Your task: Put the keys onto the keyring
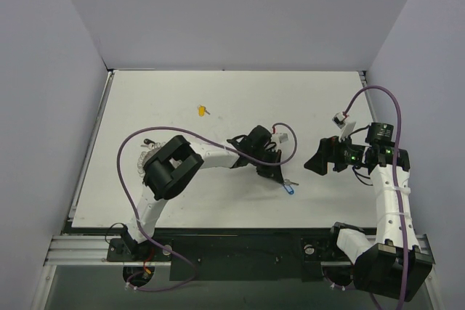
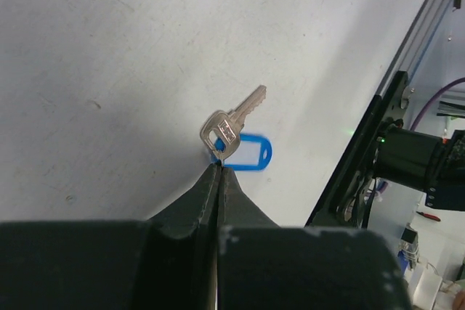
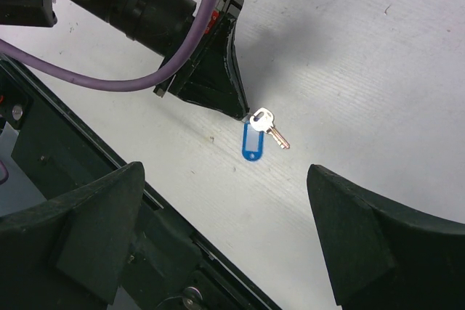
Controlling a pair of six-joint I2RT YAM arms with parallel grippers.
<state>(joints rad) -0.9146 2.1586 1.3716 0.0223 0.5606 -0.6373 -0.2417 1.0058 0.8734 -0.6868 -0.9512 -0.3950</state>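
Observation:
The blue key (image 2: 231,123), a silver blade with a blue plastic tag (image 2: 247,154), lies near the table's front middle (image 1: 288,188). My left gripper (image 2: 220,167) is shut, its tips pinching the key where the head meets the tag; the right wrist view shows those tips (image 3: 243,114) at the key (image 3: 263,120). My right gripper (image 3: 225,179) is open and empty, a little right of the key (image 1: 317,159). A yellow key (image 1: 201,110) lies toward the back. The silvery keyring (image 1: 145,157) is partly hidden behind the left arm's elbow.
A small white connector with a red wire (image 1: 280,136) hangs off the left wrist. The black rail along the table's front edge (image 3: 109,157) runs close to the key. Grey walls enclose the table on three sides.

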